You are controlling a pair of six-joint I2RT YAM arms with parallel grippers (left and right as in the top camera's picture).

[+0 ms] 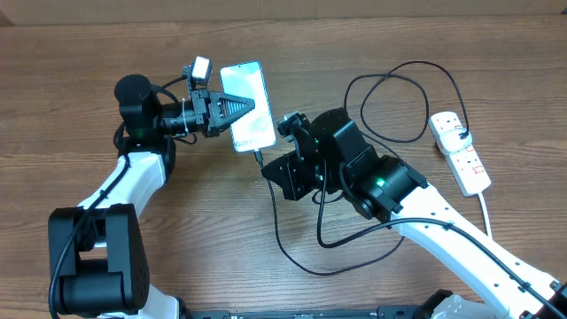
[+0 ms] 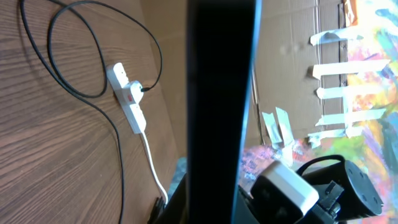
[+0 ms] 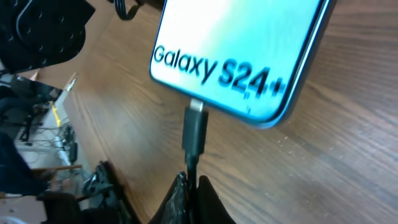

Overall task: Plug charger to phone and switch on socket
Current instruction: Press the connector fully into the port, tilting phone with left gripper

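Left gripper (image 1: 236, 110) clamps phone (image 1: 251, 87) by one long edge. Right gripper (image 3: 189, 194) pinches charger (image 3: 194, 132) just behind connector; tip meets phone's port.

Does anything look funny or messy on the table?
Mostly tidy. The charger tip is not all the way into the phone: a bit of silver shows at the port. Its black cable sprawls in loose loops across the table towards the socket.

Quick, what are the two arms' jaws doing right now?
The left gripper: closed, holding the phone.
The right gripper: closed, holding the charger by its cable.
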